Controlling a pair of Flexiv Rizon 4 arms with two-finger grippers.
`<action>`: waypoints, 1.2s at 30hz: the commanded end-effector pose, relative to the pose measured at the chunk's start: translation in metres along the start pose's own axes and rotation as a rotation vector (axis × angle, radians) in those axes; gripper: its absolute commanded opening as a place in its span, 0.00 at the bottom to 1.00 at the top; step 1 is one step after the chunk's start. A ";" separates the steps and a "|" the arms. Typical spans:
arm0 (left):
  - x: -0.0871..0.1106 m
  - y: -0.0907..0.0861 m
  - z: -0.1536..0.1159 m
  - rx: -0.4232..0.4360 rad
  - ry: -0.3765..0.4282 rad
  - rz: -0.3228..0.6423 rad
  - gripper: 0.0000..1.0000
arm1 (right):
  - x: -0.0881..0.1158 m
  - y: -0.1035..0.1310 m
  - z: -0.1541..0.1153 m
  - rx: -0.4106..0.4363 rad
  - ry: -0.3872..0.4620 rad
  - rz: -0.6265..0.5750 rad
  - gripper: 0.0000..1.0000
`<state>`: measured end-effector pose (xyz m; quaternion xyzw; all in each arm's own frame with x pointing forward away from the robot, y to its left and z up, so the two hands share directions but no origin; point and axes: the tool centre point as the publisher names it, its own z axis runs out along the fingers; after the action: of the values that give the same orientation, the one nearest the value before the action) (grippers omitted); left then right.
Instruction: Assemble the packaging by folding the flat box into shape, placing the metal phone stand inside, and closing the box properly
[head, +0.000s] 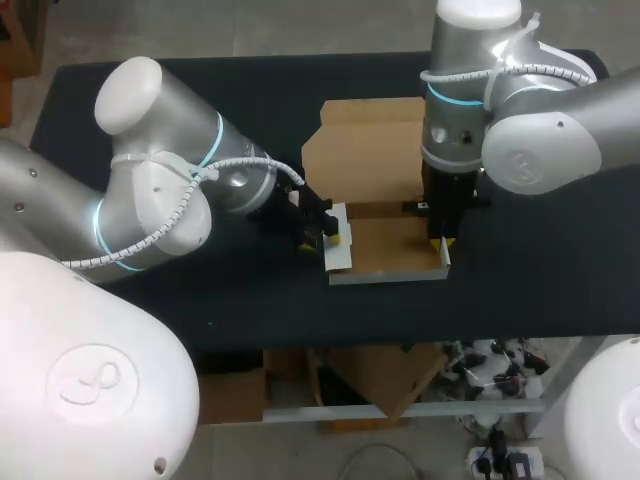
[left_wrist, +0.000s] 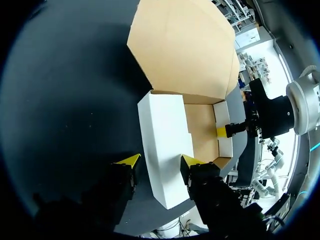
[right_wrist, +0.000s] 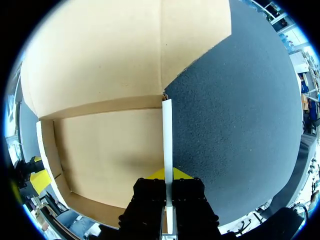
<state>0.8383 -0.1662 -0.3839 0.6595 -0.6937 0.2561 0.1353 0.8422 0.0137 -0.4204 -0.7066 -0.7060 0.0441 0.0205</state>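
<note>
Over the desk at left, holding the left hand spread wide astride the white left wall of the box, not clamped on it. Midway, seeing the box open-topped near the desk's front edge, walls up on left and right, brown lid panel stretching away behind. At right, pinching the thin right wall in the right hand, narrowed onto it from above.

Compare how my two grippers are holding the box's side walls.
The left gripper's fingers stand wide apart astride the left wall, with a gap on one side. The right gripper's fingers are pressed together on the right wall. The left gripper comes in low from the side, while the right gripper points straight down. Both are at a raised wall of the same box.
</note>
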 end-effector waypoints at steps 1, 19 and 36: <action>0.002 0.000 0.002 0.001 -0.168 -0.002 0.50 | 0.001 0.000 0.001 0.001 -0.002 0.001 0.00; 0.002 -0.006 0.008 -0.025 -0.350 0.012 0.45 | 0.001 0.000 0.001 0.001 -0.002 0.001 0.00; -0.004 -0.011 0.016 -0.038 -0.527 0.002 0.38 | 0.001 0.000 0.001 0.001 -0.002 0.001 0.00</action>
<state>0.8514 -0.1677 -0.3954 0.6769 -0.7062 0.1855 0.0934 0.8422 0.0139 -0.4204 -0.7066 -0.7060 0.0441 0.0205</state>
